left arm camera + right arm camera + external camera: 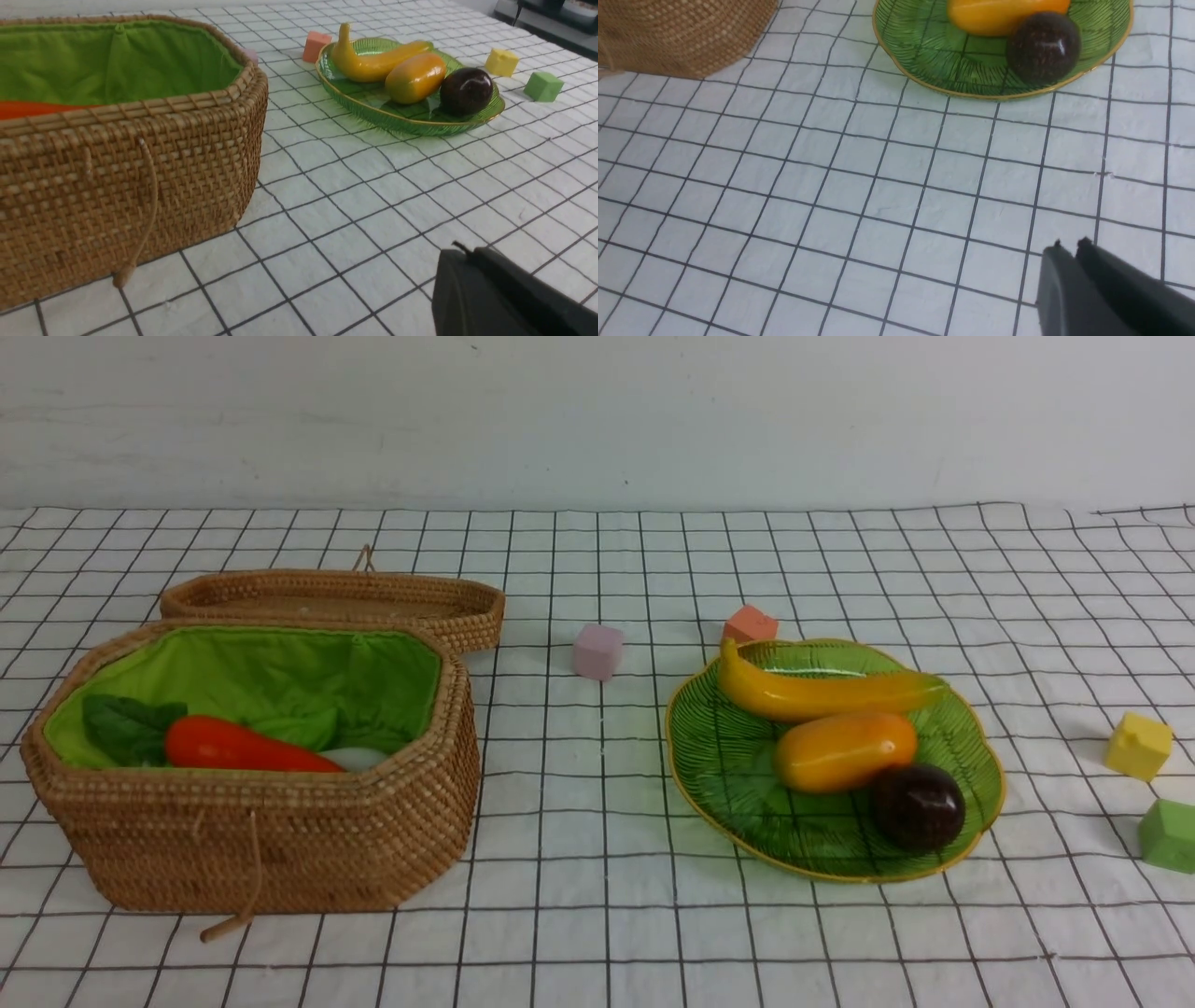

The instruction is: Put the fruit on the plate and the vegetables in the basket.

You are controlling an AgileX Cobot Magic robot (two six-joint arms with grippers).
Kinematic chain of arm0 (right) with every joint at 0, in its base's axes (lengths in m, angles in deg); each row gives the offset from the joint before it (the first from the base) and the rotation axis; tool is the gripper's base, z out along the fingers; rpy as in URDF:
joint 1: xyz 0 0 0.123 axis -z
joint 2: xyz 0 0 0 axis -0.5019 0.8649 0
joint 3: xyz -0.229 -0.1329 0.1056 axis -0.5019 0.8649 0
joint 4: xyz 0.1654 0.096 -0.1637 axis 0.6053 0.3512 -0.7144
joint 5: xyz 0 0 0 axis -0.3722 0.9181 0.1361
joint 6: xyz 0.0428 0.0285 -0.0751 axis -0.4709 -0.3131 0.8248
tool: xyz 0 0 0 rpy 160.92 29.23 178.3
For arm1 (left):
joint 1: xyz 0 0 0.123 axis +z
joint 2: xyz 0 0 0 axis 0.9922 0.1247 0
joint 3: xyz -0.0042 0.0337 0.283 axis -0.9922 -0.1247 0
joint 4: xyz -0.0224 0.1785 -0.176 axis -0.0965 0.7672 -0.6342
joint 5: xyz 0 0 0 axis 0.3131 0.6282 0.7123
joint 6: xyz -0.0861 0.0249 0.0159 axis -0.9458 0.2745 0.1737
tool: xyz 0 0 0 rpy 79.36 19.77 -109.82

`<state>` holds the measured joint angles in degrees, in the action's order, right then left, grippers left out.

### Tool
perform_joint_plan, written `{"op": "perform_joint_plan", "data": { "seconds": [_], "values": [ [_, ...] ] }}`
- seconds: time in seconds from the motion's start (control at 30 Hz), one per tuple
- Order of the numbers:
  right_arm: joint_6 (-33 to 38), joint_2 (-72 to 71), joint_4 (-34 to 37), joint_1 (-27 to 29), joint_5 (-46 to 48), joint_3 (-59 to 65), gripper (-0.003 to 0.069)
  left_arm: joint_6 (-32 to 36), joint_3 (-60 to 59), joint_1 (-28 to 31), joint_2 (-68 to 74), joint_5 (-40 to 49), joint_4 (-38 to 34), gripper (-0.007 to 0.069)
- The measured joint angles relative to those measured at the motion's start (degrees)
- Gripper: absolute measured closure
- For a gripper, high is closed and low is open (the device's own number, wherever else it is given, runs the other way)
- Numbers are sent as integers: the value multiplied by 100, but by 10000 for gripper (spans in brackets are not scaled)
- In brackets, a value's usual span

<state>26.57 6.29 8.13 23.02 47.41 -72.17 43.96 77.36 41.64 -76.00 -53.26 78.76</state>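
The banana (pixel 822 691), mango (pixel 845 751) and mangosteen (pixel 918 806) lie on the green plate (pixel 728 756) at the right. The carrot (pixel 243 749), a bit of the white radish (pixel 359 758) and green leaves (pixel 126 726) lie inside the wicker basket (pixel 271 831) at the left; the cucumber is hidden. No gripper shows in the front view. My left gripper (pixel 467 252) is shut and empty over bare cloth, in front of the basket (pixel 117 163) and plate (pixel 411 121). My right gripper (pixel 1069 247) is shut and empty over bare cloth, short of the plate (pixel 924 51).
The flat woven lid (pixel 336 602) lies behind the basket. A pink cube (pixel 597 651) stands mid-table, a salmon cube (pixel 750 623) behind the plate, and a yellow cube (pixel 1138 745) and a green cube (pixel 1167 835) at the right edge. A checked cloth covers the table.
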Motion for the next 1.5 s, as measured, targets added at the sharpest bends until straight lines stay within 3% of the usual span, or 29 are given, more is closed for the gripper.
{"op": "perform_joint_plan", "data": {
  "seconds": [0.17,0.23,0.27,0.37,0.47,0.5,0.57,0.73,1.5],
  "values": [
    [-37,-46,-205,0,-290,46,601,0,-4,0,0,276,0,637],
    [-187,-244,-618,0,-1220,392,648,0,-20,0,0,368,0,634],
    [-204,-267,-689,0,-1311,438,652,0,-20,0,0,382,0,634],
    [-353,-966,-1400,5,-2947,1634,667,0,-20,0,0,428,0,634],
    [-648,-1410,-1799,11,-3434,2371,667,0,-20,0,0,432,0,632],
    [-1086,-1688,-2040,31,-3605,2851,667,0,-20,0,0,435,0,630],
    [-1887,-2012,-2429,43,-3676,3493,667,0,-20,0,0,441,0,629],
    [-2722,-2072,-2994,43,-3556,3638,667,0,-22,0,0,470,0,625],
    [-2837,-2078,-3065,43,-3552,3638,659,0,-40,0,0,470,0,623]
  ]
}}
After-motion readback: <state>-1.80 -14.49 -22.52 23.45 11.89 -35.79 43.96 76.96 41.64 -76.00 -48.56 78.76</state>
